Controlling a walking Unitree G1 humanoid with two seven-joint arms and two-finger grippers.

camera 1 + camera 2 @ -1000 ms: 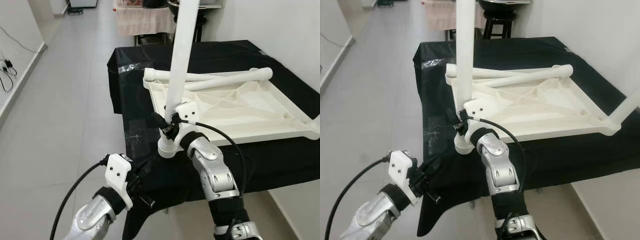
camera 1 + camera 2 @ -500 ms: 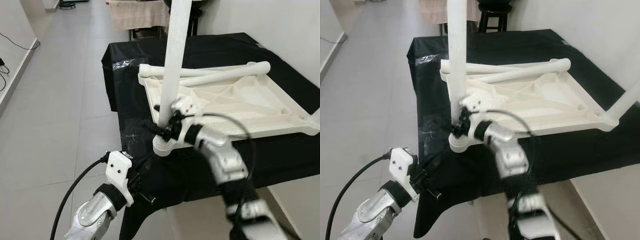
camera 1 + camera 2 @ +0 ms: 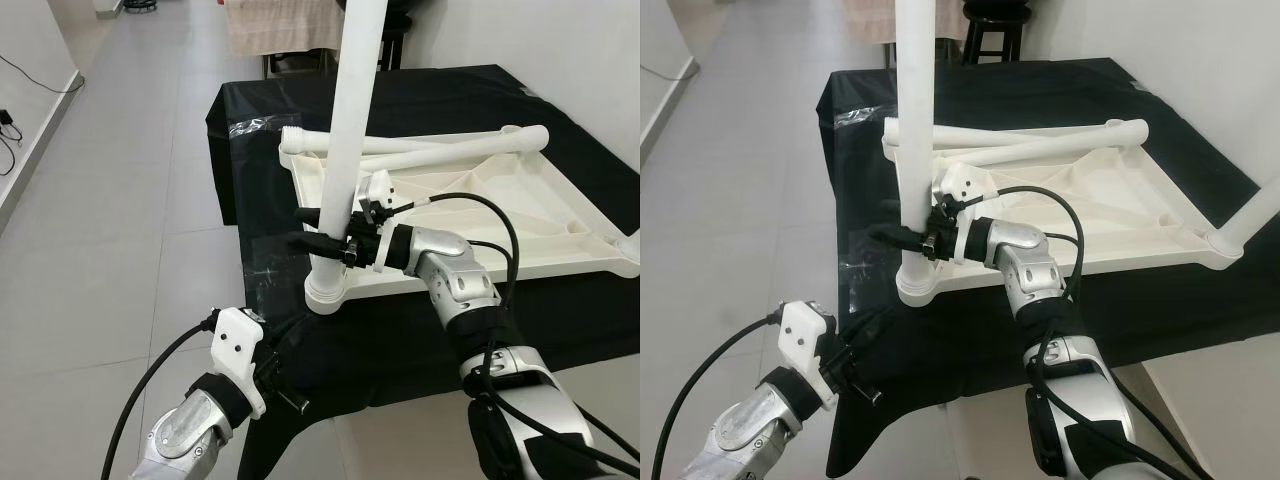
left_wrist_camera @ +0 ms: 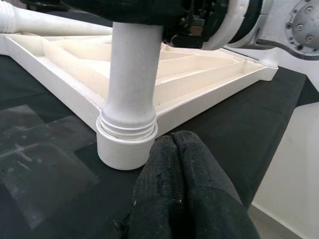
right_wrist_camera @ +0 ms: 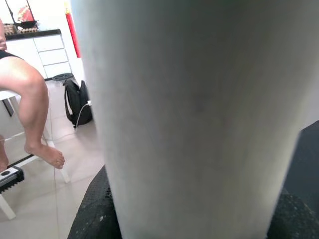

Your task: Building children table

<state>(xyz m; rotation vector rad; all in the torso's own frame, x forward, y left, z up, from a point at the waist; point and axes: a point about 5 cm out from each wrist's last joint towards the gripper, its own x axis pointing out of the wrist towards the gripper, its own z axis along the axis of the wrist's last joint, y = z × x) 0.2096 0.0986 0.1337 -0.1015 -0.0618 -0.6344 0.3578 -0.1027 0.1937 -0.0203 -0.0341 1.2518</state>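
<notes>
A white plastic table top (image 3: 480, 215) lies upside down on a black-covered table (image 3: 430, 110). A white table leg (image 3: 345, 150) stands upright in the round socket (image 4: 124, 144) at the top's near left corner. My right gripper (image 3: 325, 241) reaches in from the right and is shut on this leg just above the socket. In the right wrist view the leg (image 5: 189, 114) stands close between the fingers. My left gripper (image 4: 174, 144) hangs low at the table's front edge, just in front of the socket, shut with nothing in it.
Two loose white legs (image 3: 450, 148) lie across the far side of the top. Another leg (image 3: 1252, 212) stands in the right corner. Grey tiled floor (image 3: 120, 200) lies to the left. A seated person's bare leg (image 5: 30, 99) and a black backpack (image 5: 77, 102) are beyond.
My right arm has swung from below the leg round to its right side, still gripping it; the leg's foot now sits in the corner socket. The left gripper has hardly moved.
</notes>
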